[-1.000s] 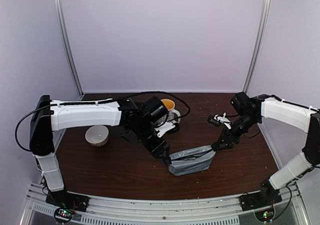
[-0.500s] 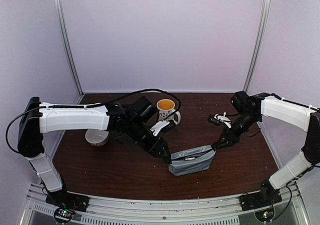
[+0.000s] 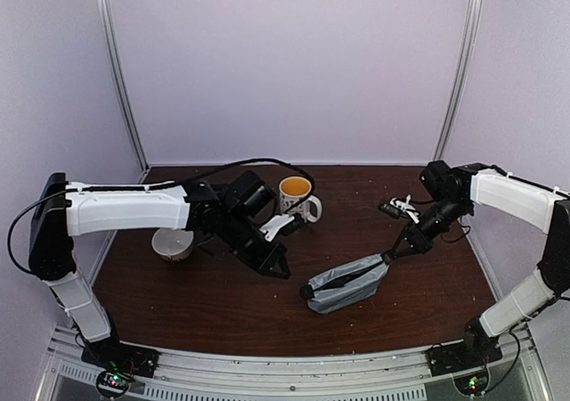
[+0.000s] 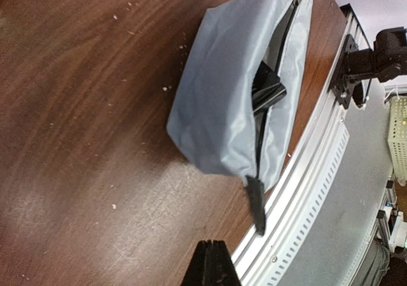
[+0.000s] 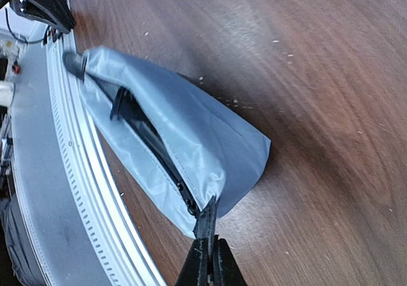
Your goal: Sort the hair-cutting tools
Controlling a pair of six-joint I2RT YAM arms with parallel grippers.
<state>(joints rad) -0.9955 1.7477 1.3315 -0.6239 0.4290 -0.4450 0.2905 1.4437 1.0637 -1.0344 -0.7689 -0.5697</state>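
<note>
1. Your left gripper is pressed fully shut with nothing between its fingers. It hangs just left of the pouch, clear of the fabric, tips angled down toward the table.
2. Your right gripper is clamped tight as well, and this one has the pouch. It pinches the dark tab at the pouch's right end, where the zip runs out.
3. That right end is drawn up toward the gripper, so the pouch lies tilted, with its left end lower, down at the wood.
4. The zip gapes open along the pouch's top edge. In your left wrist view, black tools sit inside the pouch and show through the slot.
5. Only dark edges show in there, so you cannot tell which pieces they are.
6. A short dark tab sticks out from the pouch's left end, on the side facing your left gripper.
7. The mug stands upright beyond the pouch and to its left, well apart from it.
8. The bowl sits far left of the pouch, on the other side of your left arm.
</note>
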